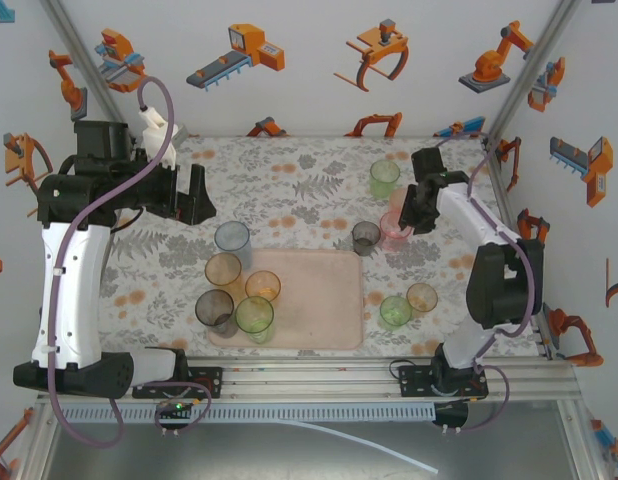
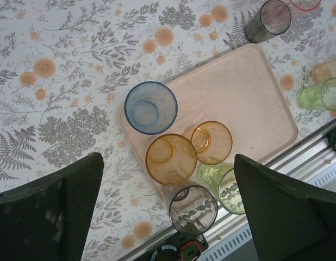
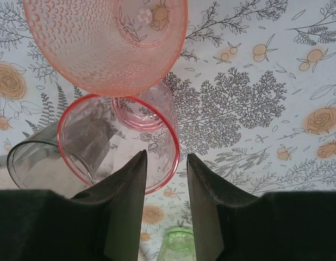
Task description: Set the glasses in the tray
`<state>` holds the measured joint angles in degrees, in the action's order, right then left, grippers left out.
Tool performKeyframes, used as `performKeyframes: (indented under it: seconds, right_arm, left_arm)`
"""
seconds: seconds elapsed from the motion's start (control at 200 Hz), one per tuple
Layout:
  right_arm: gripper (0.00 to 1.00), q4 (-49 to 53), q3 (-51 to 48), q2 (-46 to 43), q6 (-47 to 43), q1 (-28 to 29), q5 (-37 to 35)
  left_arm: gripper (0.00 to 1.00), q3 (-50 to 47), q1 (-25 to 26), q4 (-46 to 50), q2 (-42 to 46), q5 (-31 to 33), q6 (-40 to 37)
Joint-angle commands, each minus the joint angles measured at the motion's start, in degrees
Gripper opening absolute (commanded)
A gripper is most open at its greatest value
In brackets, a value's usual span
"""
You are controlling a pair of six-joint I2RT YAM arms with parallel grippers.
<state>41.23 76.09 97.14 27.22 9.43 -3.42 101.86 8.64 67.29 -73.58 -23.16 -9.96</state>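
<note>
The pale pink tray [image 1: 319,300] lies at the table's front middle. Blue [image 2: 150,107], two orange [image 2: 170,159] [image 2: 211,142], green [image 2: 225,187] and grey [image 2: 193,209] glasses crowd its left end. My right gripper [image 3: 166,156] is closing and straddles the rim of a pink glass [image 3: 86,136]: one finger inside, the other outside, with a gap still showing. A second, dotted pink glass [image 3: 97,49] stands just beyond it. My left gripper [image 2: 168,160] hangs wide open high above the cluster, holding nothing.
A grey glass [image 1: 366,237] stands left of the pink one, a green glass [image 1: 385,178] behind it. Another green [image 1: 394,311] and an orange glass [image 1: 422,297] stand right of the tray. The tray's right half [image 2: 249,103] is bare.
</note>
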Motion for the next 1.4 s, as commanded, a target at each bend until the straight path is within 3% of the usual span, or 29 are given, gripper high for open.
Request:
performKeyframes:
  seconds: [0.0, 1.397]
  right_arm:
    - [0.35, -1.6, -0.7, 1.2, 0.8, -0.5, 0.2]
    - [0.10, -1.2, -1.8, 2.1, -0.1, -1.2, -1.9]
  left_arm:
    - [0.97, -0.1, 0.1, 0.0, 0.9, 0.0, -0.9]
    - [0.97, -0.4, 0.2, -0.2, 1.7, 0.1, -0.8]
